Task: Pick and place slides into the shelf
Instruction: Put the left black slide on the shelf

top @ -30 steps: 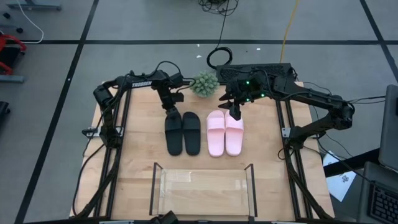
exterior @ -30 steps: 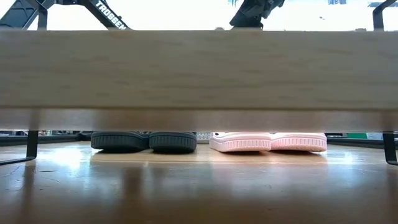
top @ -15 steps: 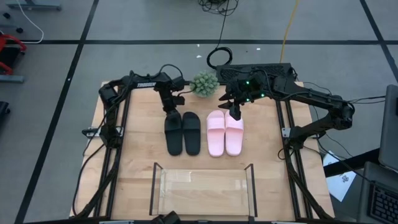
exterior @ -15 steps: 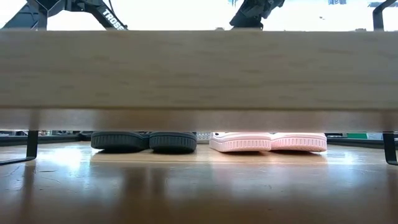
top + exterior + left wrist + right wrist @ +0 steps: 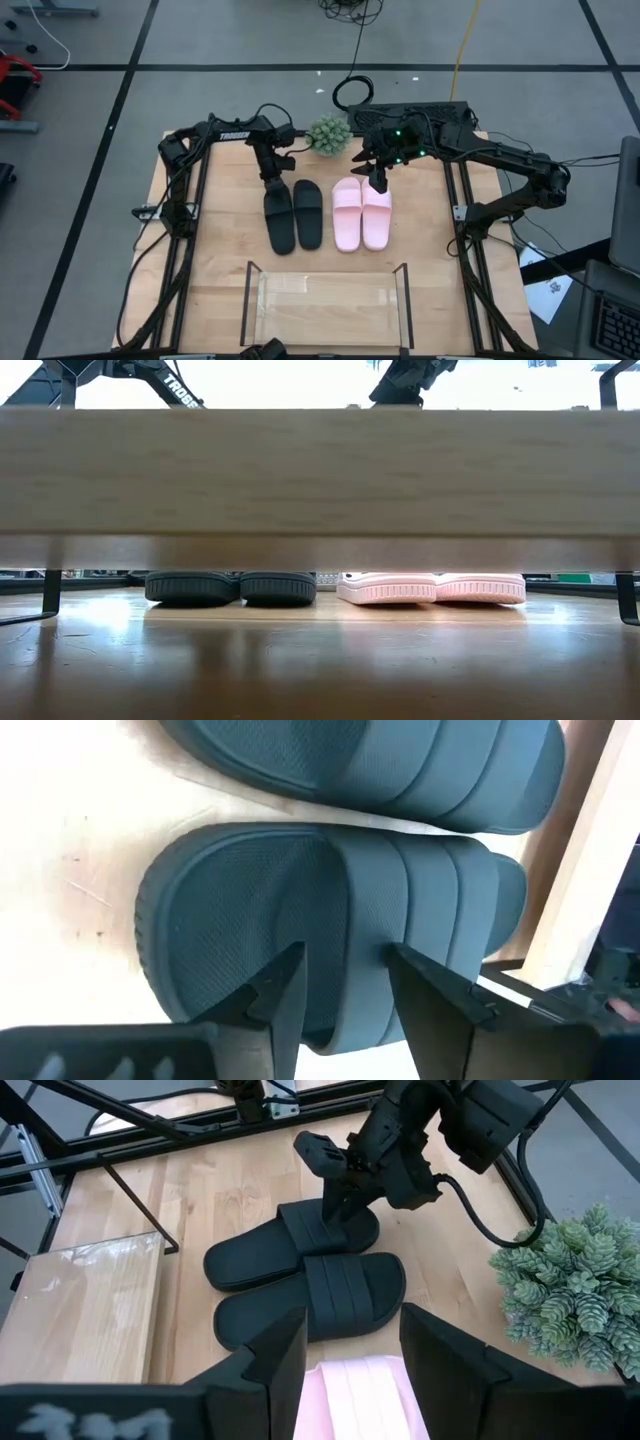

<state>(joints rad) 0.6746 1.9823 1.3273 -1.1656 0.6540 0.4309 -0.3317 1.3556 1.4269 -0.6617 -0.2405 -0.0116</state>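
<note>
Two black slides [image 5: 293, 214] and two pale pink slides [image 5: 362, 213] lie side by side, soles down, mid-table. The clear shelf [image 5: 327, 305] stands at the near edge. My left gripper [image 5: 271, 181] is open, low over the far end of the left black slide [image 5: 300, 900]. One finger is over the footbed and the other over the strap [image 5: 430, 890]. It also shows in the right wrist view [image 5: 342, 1208]. My right gripper [image 5: 377, 181] is open and empty above the far end of the pink pair [image 5: 355, 1390]. My left gripper comes at the left black slide from above, pointing down. Its open fingers [image 5: 285, 982] stand on either side of the strap's toe-side edge. I cannot tell whether they touch it. The slide lies flat on the table.
A green potted plant [image 5: 329, 134] stands at the far edge between the two arms. Black frame rails [image 5: 195, 230] run along the table's left and right sides. In the low view the shelf's board [image 5: 320, 470] hides my left gripper.
My left arm has shifted its elbow a little toward the table's right. Its gripper has stayed over the far end of the left black slide. My right arm has kept still.
</note>
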